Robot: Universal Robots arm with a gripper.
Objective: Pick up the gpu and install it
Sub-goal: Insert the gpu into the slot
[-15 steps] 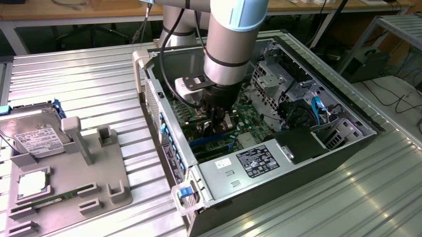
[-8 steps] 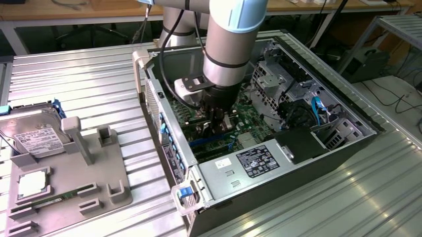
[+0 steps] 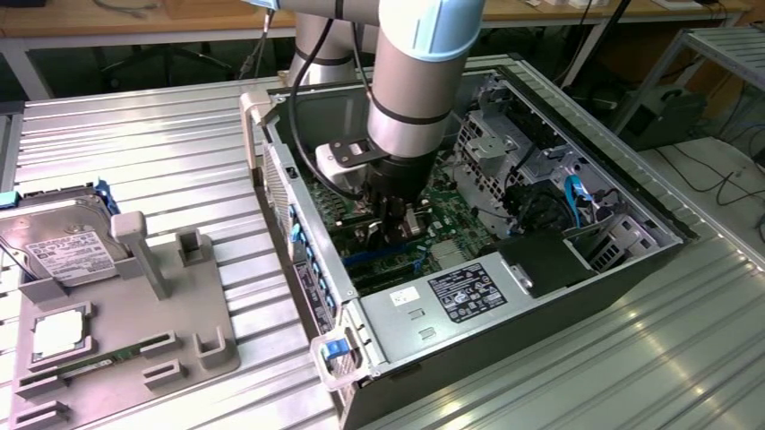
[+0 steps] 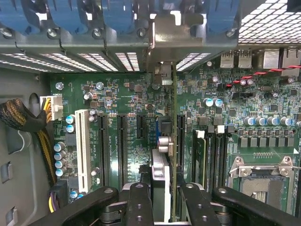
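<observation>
Fingers [image 4: 162, 200] clamped on the gpu [image 4: 164, 155] (edge-on) above the motherboard [image 4: 113, 101] slots.

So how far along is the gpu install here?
Pickup looks done: the pincer holds the gpu edge-on inside the open case, above the motherboard slots, its bracket near the rear openings. Whether it is seated can't be told.

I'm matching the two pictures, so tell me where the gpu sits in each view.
Exterior view: the gpu hangs edge-down below the arm's wrist, inside the open computer case, over the motherboard.
Wrist view: the gpu stands edge-on between the fingers, its silver bracket reaching the case's rear slots.
Shared landmark: the green motherboard.
</observation>
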